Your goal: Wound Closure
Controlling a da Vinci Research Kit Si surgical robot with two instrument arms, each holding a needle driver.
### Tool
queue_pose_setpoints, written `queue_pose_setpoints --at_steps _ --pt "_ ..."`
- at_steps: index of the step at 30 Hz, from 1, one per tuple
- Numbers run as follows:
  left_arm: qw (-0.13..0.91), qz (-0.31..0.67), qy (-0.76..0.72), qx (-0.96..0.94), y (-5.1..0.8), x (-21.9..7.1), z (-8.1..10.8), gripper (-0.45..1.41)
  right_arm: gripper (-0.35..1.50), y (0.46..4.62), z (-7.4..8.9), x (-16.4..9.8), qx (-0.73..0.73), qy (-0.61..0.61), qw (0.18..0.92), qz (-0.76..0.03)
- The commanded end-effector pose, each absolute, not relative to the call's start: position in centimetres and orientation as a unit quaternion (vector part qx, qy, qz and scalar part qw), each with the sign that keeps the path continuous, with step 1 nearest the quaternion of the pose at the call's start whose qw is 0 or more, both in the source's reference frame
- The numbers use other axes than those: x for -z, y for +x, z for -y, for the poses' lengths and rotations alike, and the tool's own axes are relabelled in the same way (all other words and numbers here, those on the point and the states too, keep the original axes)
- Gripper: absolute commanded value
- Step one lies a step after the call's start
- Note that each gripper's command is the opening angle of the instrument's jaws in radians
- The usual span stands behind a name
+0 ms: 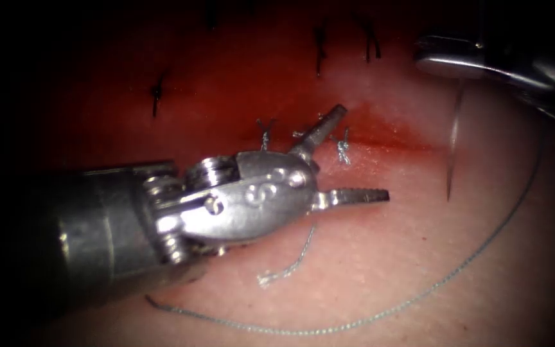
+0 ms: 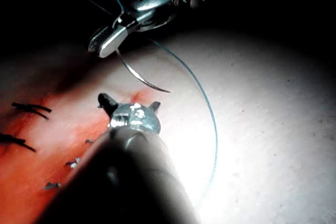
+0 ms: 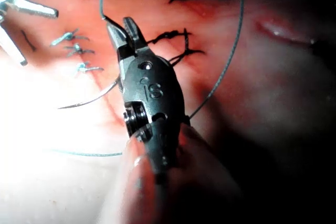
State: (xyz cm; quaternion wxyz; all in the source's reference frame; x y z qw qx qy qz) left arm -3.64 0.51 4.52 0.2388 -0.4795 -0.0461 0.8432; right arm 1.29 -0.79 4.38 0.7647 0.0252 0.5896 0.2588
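Note:
My left tool lies over the tissue with its jaws spread wide and nothing between them, beside the red cut. The right tool is shut on the curved needle near its thread end. The needle hangs free above the tissue, right of the cut, point down. Thread trails from it in a long arc over the near tissue. In the left wrist view, the open left tool sits below the right tool and needle. The right wrist view shows the right tool gripping the needle.
Pale knotted thread ends stand along the cut by the left tool, and a loose cut piece lies below it. Dark stitches cross the tissue farther back. Red fluid stains the surface around the cut.

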Motion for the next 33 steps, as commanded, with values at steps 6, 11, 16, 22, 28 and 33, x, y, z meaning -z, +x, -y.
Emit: queue_pose_setpoints --at_steps 6,11,16,22,28,33 --pt "0.215 0.095 -0.481 -0.845 -3.68 -4.97 -0.52 0.17 -0.35 1.42 0.68 -4.49 -0.233 -0.022 0.752 -0.616" --pt "0.240 0.112 -0.476 -0.839 -3.69 -5.05 -0.55 0.29 -0.35 1.45 0.68 -4.49 -0.231 -0.018 0.756 -0.612" --pt "0.291 0.153 -0.486 -0.810 -3.75 -5.04 -0.67 0.74 -0.35 1.50 0.70 -4.47 -0.223 -0.012 0.745 -0.628" --pt "0.331 0.191 -0.530 -0.757 -3.81 -5.00 -0.77 0.89 -0.35 1.56 0.75 -4.40 -0.219 -0.023 0.725 -0.653" --pt "0.347 0.206 -0.553 -0.729 -3.82 -4.99 -0.82 1.03 -0.35 1.58 0.79 -4.36 -0.204 -0.052 0.697 -0.686" --pt "0.381 0.213 -0.565 -0.700 -3.83 -5.06 -0.90 1.01 -0.35 1.64 0.82 -4.29 -0.197 -0.057 0.680 -0.704"
